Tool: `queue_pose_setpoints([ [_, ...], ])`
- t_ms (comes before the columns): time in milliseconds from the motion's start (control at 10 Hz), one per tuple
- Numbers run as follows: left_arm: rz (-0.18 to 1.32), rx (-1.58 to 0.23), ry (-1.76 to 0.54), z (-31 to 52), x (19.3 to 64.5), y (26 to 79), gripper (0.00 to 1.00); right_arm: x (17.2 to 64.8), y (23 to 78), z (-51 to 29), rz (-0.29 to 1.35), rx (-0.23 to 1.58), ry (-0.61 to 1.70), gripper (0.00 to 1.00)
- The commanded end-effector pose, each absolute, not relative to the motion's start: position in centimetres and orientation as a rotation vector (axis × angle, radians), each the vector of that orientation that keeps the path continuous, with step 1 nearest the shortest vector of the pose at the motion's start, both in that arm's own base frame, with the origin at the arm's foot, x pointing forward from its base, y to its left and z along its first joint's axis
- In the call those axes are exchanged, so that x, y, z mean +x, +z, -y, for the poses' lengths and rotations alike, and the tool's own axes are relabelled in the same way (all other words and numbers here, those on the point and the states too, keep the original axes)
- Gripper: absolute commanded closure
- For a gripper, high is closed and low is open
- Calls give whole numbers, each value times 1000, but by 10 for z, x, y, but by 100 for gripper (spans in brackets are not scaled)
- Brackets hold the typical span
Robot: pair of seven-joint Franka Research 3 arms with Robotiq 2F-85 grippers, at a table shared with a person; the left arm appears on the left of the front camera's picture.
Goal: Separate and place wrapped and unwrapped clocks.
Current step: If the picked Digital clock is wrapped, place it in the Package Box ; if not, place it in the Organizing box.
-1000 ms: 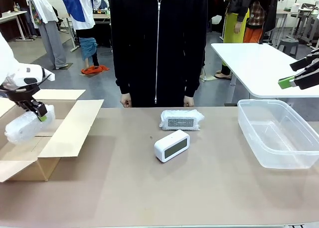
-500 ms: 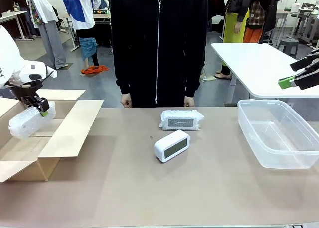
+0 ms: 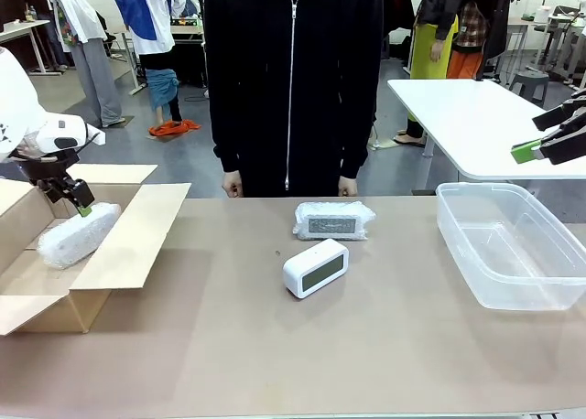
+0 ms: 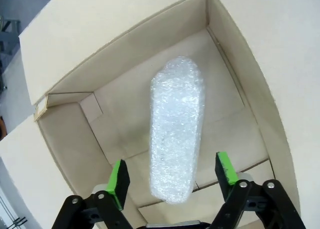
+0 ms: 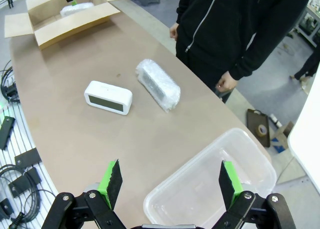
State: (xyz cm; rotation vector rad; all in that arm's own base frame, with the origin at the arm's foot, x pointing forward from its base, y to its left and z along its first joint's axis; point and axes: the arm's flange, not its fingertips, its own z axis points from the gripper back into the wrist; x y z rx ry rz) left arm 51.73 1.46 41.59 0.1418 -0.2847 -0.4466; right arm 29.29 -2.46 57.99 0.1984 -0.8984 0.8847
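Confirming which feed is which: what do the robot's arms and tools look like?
The left tool and the right tool match: black two-finger frames with bolted linkages, each finger tipped with bright green pads. The left arm has a glossy white, rounded casing.

Not spotting any readable text, brands or numbers anywhere, tbh. Getting nothing legible off the grey screen of the unwrapped clock [image 3: 315,267], sitting at 7 o'clock from the wrapped clock [image 3: 334,220].
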Motion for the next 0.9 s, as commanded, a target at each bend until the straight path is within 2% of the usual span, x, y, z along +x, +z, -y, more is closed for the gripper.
queue_pose_setpoints([
  [0, 277, 148, -451, -14, 517, 422, 0, 294, 578, 24, 898, 220, 886, 0],
  [800, 289, 230, -480, 4, 473, 471, 0, 294, 578, 24, 898, 220, 886, 0],
])
